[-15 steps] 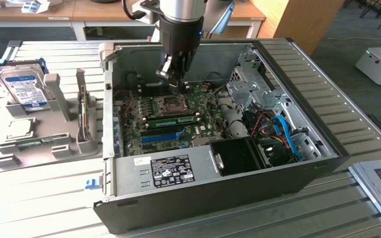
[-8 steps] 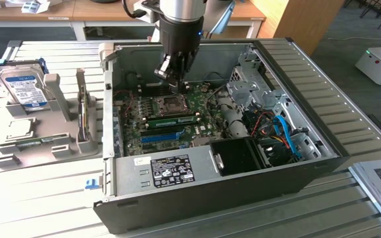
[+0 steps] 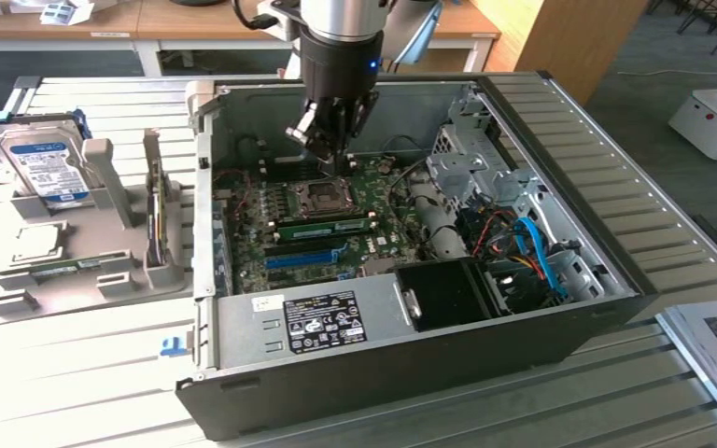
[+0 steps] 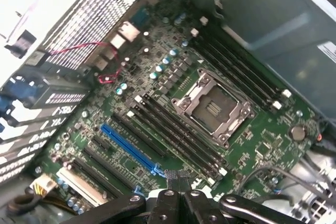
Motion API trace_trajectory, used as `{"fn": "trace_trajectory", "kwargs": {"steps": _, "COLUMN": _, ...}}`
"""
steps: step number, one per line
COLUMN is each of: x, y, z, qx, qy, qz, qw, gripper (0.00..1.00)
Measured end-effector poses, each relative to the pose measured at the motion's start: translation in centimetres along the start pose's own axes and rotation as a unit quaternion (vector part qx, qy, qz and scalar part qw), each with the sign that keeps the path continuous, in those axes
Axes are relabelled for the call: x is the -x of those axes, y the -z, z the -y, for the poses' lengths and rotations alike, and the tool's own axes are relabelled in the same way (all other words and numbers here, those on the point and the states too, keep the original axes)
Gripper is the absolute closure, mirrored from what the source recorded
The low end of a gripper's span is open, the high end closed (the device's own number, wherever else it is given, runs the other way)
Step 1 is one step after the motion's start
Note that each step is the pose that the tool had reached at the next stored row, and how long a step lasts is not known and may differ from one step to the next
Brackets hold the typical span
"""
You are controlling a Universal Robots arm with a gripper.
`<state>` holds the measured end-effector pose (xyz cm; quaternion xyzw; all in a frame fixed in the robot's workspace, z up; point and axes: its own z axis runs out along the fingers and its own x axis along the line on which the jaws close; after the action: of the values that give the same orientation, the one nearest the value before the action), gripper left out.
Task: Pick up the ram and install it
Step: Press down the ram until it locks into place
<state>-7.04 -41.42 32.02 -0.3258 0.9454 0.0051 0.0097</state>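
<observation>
Tabletop, slatted, carries an open case lying on its side. A grey stand sits to the exterior view's left with a hard drive upright in it.

The motherboard is exposed inside the case.

The gripper hangs low over the board's far part, just above the socket. Its jaws are closed together with nothing visible between them; the wrist view agrees.

The ram is a green stick lying along the slots just near of the socket, apart from the gripper. It looks set in a slot; I cannot tell if it is fully home.

A blue slot lies nearer still, empty.

Judgement: the pick-up looks done, and the step in hand is seating. Finishing calls for a straight, even push on the stick's top edge until the end clips latch. An off-centre push could tilt the stick.
</observation>
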Motion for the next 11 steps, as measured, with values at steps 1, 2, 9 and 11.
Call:
{"fn": "trace_trajectory", "kwargs": {"steps": 1, "x": 0.0, "y": 0.0, "z": 0.0, "qx": -0.0002, "qy": -0.008, "qz": 0.0, "qw": 1.0, "gripper": 0.9}}
{"fn": "trace_trajectory", "kwargs": {"steps": 2, "x": 0.0, "y": 0.0, "z": 0.0, "qx": -0.0003, "qy": -0.015, "qz": 0.0001, "qw": 0.9999, "gripper": 0.9}}
{"fn": "trace_trajectory", "kwargs": {"steps": 9, "x": 0.0, "y": -0.01, "z": 0.0, "qx": -0.0015, "qy": -0.07, "qz": 0.0002, "qw": 0.9975, "gripper": 0.9}}
{"fn": "trace_trajectory", "kwargs": {"steps": 11, "x": 0.0, "y": -0.01, "z": 0.0, "qx": -0.0018, "qy": -0.087, "qz": 0.0003, "qw": 0.9962, "gripper": 0.9}}
